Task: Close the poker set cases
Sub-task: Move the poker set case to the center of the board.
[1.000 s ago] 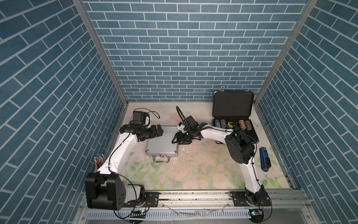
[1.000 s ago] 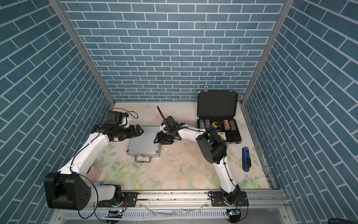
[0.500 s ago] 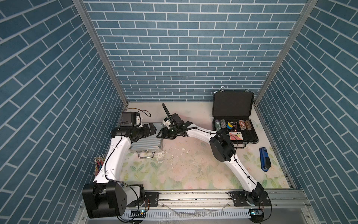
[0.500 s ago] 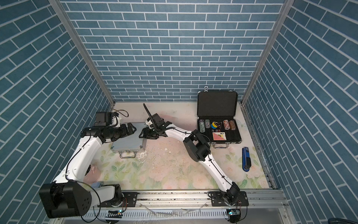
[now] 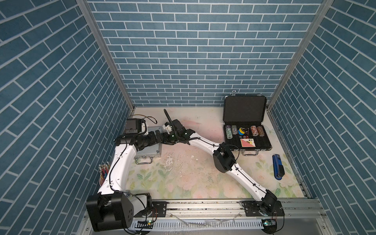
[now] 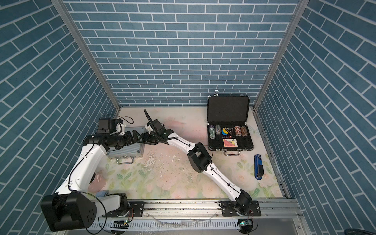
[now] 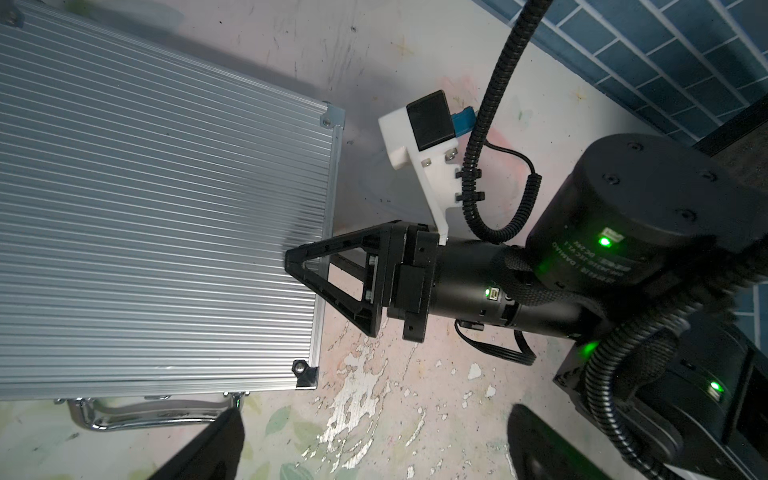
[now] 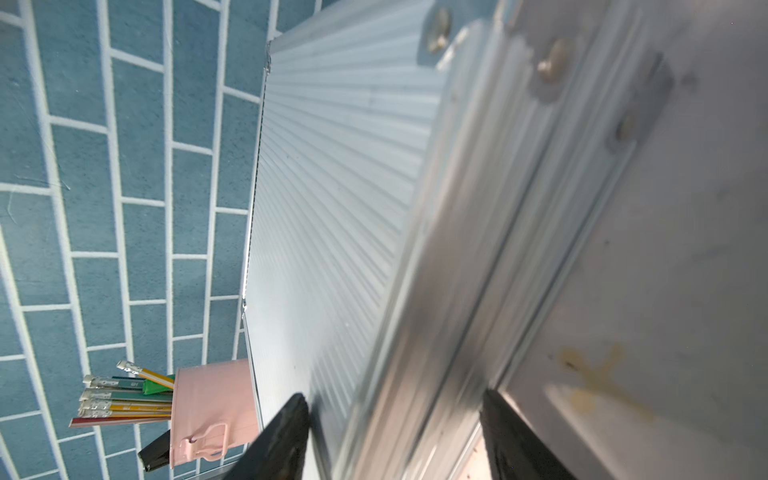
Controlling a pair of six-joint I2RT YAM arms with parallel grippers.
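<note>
Blue brick-patterned walls (image 5: 193, 50) enclose a floral surface (image 5: 193, 179) on which the two poker set cases rest, well apart.

(a) The silver case (image 5: 149, 152) lies flat at the robot's left side of the surface, near the side wall. Its lid is down on its base and its handle (image 5: 143, 161) points toward the robot's base. Whether its latches are fastened cannot be told.

(b) The black case (image 5: 244, 109) sits at the far right, near the back wall. Its lid is upright, exposing the foam lining, chips (image 5: 254, 130) and cards (image 5: 247, 142).

(c) The right end effector (image 8: 395, 399) has its jaws partly apart, astride the silver case's edge that faces mid-surface. One finger is over the ribbed lid and the other just outside the case's rim. Whether they press on the metal cannot be told.

(d) The left end effector (image 7: 374, 411) is spread to its widest and holds nothing. It hovers above the surface just beside the silver case's handle corner.

Progress, as judged, is about half. The silver case reads as closed. The black case is untouched, and its lid has yet to be lowered. A blue stapler (image 5: 277, 169) and a pink pencil cup (image 8: 212, 407) play no part.
</note>
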